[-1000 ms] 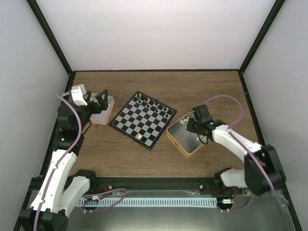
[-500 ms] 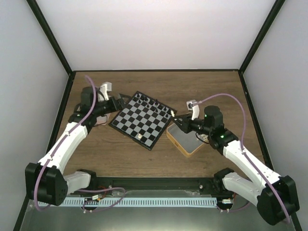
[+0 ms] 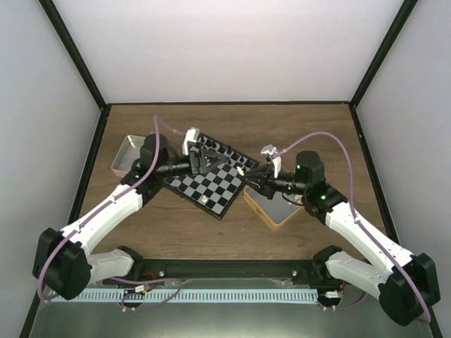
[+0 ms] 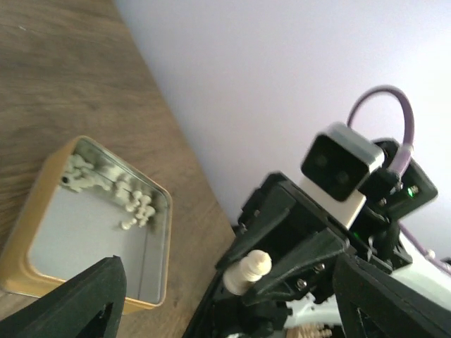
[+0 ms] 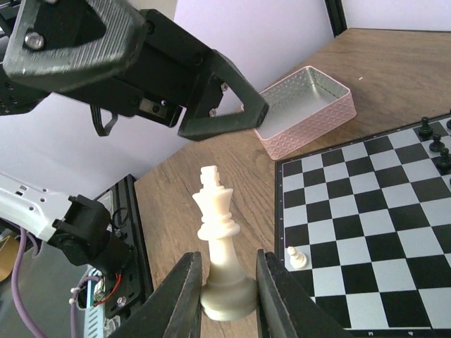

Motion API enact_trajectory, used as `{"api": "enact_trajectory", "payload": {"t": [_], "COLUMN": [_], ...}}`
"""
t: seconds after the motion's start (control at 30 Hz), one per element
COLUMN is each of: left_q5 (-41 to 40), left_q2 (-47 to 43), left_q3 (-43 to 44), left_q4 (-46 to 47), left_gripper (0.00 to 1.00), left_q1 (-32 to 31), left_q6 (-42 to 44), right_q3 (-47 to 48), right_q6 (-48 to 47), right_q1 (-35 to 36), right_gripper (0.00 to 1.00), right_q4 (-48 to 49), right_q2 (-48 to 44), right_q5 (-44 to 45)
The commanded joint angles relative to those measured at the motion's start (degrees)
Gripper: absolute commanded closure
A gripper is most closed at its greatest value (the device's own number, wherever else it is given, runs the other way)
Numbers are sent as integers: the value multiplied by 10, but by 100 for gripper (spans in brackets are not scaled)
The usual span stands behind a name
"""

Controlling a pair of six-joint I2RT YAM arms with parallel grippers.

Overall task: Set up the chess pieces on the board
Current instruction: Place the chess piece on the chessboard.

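My right gripper (image 5: 227, 290) is shut on the base of a cream-white king (image 5: 220, 232), held sideways just off the near right corner of the board (image 5: 373, 211). In the top view it (image 3: 248, 173) hovers at the board's (image 3: 190, 184) right corner. One white pawn (image 5: 296, 258) stands on a near square. My left gripper (image 3: 208, 160) hangs over the board, facing the right one. Its fingers (image 4: 77, 303) are spread wide, open, with the king (image 4: 248, 271) ahead of them, untouched. More white chess pieces (image 4: 130, 201) lie in the gold tin (image 4: 42, 278).
Black pieces (image 3: 222, 149) line the board's far edge. A pink tin (image 3: 127, 155) sits left of the board. The gold tin (image 3: 282, 218) lies under my right arm. Dark frame rails border the wooden table.
The left arm swung from the pink tin to above the board. The right gripper rose out of the gold tin with the king and moved left to the board's corner.
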Motion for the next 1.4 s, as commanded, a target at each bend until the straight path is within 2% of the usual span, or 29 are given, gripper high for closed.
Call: {"api": "enact_trajectory", "payload": {"t": [0.0, 0.13, 0.37, 0.63, 0.9, 1.13, 1.23, 1.3, 1.37], "left_q5": [77, 95, 133, 133, 118, 125, 126, 117, 97], "left_q2": [38, 63, 82, 96, 95, 99, 99, 94, 85], "left_q3": [20, 45, 42, 43, 44, 45, 43, 40, 37], "left_q4": [55, 22, 15, 3, -12, -4, -6, -6, -14], "left_gripper": [23, 38, 53, 55, 64, 75, 85, 92, 96], "left_q1": [-26, -40, -41, -42, -42, -44, -44, -44, -43], "left_q6": [-23, 4, 26, 42, 57, 61, 69, 80, 95], "right_q3": [40, 48, 51, 53, 57, 67, 69, 69, 66], "right_q6": [-35, -39, -47, -46, -44, -46, -44, -42, -34], "right_q1": [12, 19, 21, 22, 23, 31, 33, 32, 32], "right_gripper": [87, 87, 87, 87, 87, 87, 87, 85, 73], "right_q4": [-18, -19, -23, -20, -22, -23, -25, -26, -25], "right_q2": [27, 33, 49, 63, 69, 82, 82, 80, 74], "right_q5": [-17, -15, -23, -31, -33, -38, -33, -29, -15]}}
